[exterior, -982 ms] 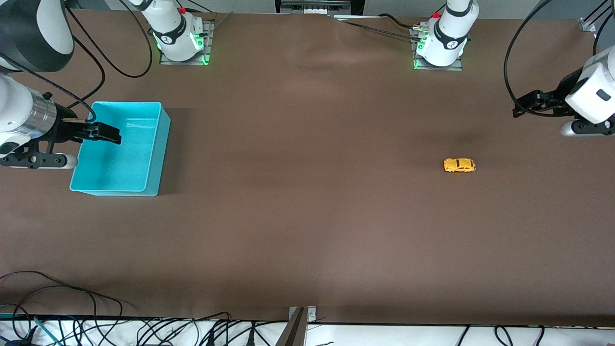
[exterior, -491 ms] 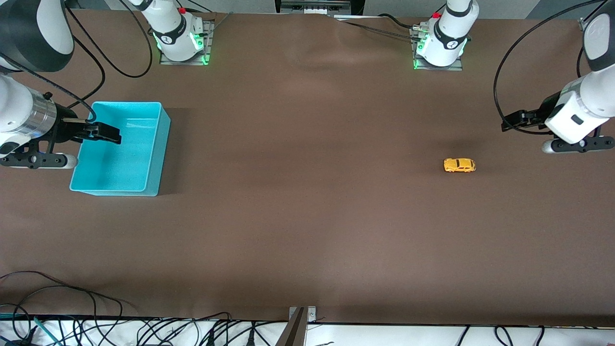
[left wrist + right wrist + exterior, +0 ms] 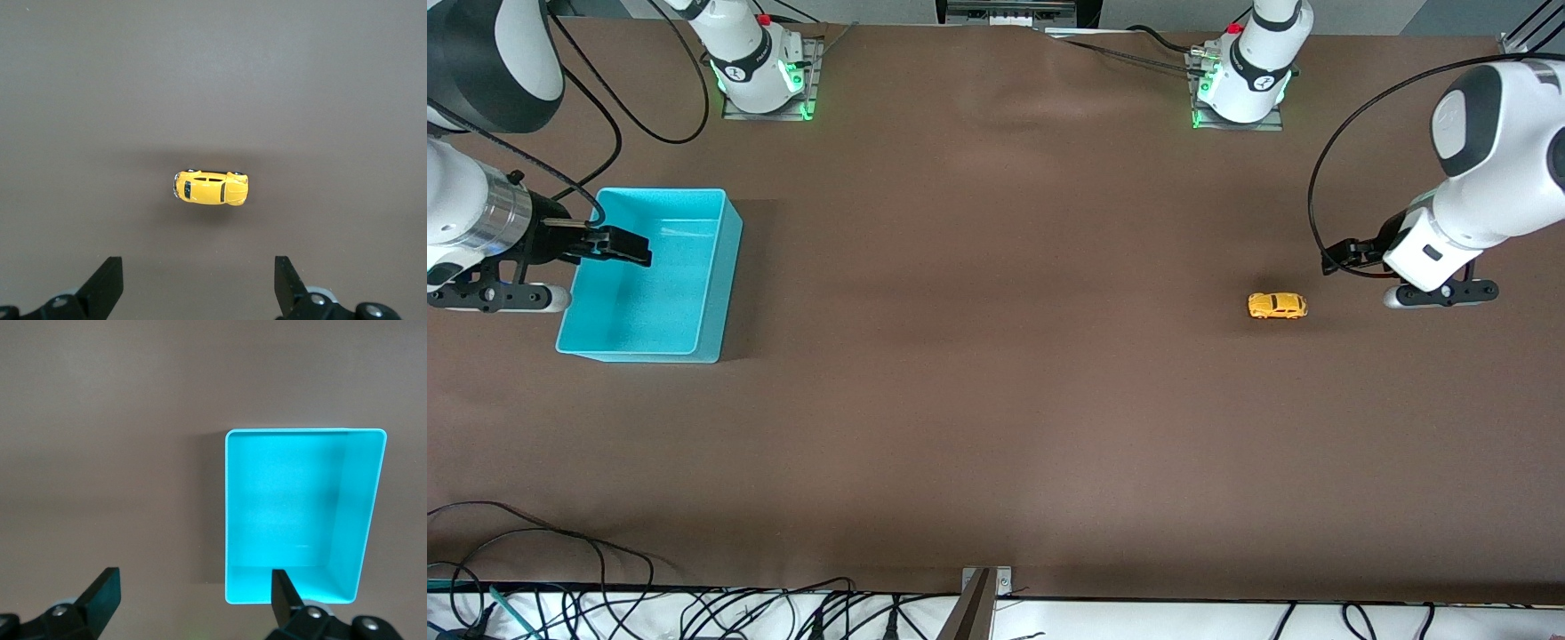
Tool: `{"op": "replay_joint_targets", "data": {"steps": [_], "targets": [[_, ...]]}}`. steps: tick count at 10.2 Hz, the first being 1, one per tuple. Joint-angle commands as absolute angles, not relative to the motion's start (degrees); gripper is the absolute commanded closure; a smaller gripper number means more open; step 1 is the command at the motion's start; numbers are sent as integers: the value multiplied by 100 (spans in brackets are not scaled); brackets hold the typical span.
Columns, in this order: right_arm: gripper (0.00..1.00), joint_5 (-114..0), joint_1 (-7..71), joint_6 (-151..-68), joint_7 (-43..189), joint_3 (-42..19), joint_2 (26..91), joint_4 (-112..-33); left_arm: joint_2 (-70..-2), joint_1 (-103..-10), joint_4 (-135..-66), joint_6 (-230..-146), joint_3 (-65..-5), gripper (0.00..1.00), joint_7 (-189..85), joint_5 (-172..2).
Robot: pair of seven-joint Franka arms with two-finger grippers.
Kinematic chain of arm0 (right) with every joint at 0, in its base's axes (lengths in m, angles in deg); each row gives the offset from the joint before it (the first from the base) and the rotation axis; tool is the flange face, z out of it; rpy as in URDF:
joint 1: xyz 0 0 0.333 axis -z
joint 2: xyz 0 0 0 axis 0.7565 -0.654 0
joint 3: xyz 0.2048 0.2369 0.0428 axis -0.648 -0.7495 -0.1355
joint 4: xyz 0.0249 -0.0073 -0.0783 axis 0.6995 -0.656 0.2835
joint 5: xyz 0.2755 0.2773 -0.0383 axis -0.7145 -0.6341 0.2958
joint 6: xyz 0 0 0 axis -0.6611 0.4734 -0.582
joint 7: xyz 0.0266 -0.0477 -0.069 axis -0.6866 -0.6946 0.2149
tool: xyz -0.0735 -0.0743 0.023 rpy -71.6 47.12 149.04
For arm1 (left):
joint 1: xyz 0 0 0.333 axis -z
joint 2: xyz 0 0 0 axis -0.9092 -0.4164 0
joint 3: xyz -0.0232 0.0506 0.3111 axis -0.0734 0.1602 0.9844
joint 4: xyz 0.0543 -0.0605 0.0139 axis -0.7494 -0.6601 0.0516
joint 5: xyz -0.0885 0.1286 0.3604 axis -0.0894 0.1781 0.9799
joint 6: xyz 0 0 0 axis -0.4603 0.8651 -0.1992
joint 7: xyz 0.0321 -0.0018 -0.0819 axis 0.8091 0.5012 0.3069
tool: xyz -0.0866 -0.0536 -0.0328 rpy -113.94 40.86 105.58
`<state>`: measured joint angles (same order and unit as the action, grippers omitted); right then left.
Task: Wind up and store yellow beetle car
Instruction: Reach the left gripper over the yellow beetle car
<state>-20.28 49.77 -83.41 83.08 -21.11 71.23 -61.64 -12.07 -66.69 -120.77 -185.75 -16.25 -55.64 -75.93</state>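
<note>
The yellow beetle car [image 3: 1276, 306] stands on its wheels on the brown table toward the left arm's end. In the left wrist view the car [image 3: 211, 188] lies ahead of the wide-apart fingers. My left gripper [image 3: 1336, 262] is open and empty, in the air over the table just beside the car, toward the left arm's end. The cyan bin [image 3: 727, 267] stands empty toward the right arm's end and also shows in the right wrist view [image 3: 365, 520]. My right gripper [image 3: 633, 250] is open and empty, and waits over the bin's edge.
The two arm bases [image 3: 760, 76] [image 3: 1240, 84] with green lights stand at the table's edge farthest from the front camera. Loose cables [image 3: 605, 613] and a metal bracket [image 3: 983, 587] run along the edge nearest the camera.
My left arm has swung in from the table's end and come closer to the yellow car. The right arm, the car and the bin have not moved.
</note>
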Motion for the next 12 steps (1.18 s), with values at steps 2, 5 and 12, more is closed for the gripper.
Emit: {"op": "replay_joint_targets", "data": {"steps": [2,5,12], "targets": [[0,-2124,4995,-8250,8403,-2138,7105,-6084,-1234,-6776,-12768,-19625,-1649,0,-5611,-7457],[0,-2124,4995,-8206,8394,-2120,7096,-6084,-1314,-6847,-13130,-19980,-1658,0,-5987,-7483],[0,-2168,4995,-8232,8394,-2129,7088,-6084,-1674,-6847,-13227,-20050,-1658,0,-9849,-7545]]}}
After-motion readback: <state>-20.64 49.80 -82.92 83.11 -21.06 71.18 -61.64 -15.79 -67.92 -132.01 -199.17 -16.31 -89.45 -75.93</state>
